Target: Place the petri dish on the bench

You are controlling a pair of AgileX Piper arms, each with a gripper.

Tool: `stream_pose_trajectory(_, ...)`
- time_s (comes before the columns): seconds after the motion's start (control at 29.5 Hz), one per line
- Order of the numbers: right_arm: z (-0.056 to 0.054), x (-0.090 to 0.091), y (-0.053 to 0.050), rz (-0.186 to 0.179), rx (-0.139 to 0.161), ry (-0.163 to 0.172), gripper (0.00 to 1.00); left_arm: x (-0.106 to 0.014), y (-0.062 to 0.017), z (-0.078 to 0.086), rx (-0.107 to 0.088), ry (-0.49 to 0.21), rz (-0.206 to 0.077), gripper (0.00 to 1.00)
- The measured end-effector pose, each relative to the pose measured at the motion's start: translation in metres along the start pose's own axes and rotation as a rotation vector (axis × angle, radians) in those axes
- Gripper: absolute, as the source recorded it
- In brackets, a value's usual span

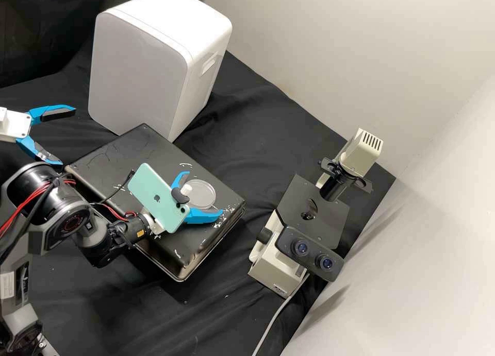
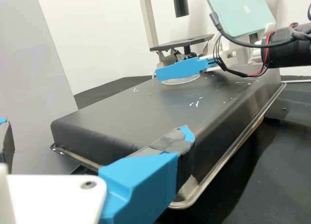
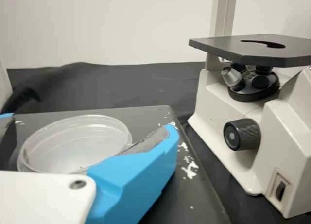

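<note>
A clear round petri dish (image 1: 200, 193) rests on an upturned black tray (image 1: 129, 155) at the bench's middle. My right gripper (image 1: 202, 192) reaches it from the left, one blue finger on each side of the dish. In the right wrist view the grey pad of one finger (image 3: 146, 141) lies against the rim of the dish (image 3: 73, 141), which sits flat on the tray (image 3: 146, 117). The left wrist view has this gripper (image 2: 183, 72) at the tray's far end. My left gripper (image 1: 38, 134) hangs open and empty beyond the tray's left corner.
A white box appliance (image 1: 154, 57) stands behind the tray. A microscope (image 1: 309, 227) stands to the right of the tray, close to its edge, against the white wall. Black cloth covers the bench (image 1: 247, 119). A mint phone-like device (image 1: 157, 196) rides on the right wrist.
</note>
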Motion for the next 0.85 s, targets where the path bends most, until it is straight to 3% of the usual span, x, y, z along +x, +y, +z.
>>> stream_pose_trajectory(0.37,0.000,0.000,0.001,0.003,0.015,-0.002,1.00,0.000,0.0007,0.000,0.001,0.000,0.003,1.00)
stream_pose_trajectory(0.51,0.000,0.000,0.001,0.003,0.016,-0.002,1.00,-0.003,0.0071,0.001,0.014,0.007,0.035,1.00)
stream_pose_trajectory(0.75,0.000,0.000,0.001,0.003,0.016,-0.002,1.00,-0.017,0.0231,0.000,0.076,0.101,0.130,1.00)
stream_pose_trajectory(0.85,0.000,0.000,0.001,0.003,0.016,-0.002,1.00,-0.024,0.0294,0.002,0.116,0.132,0.171,1.00)
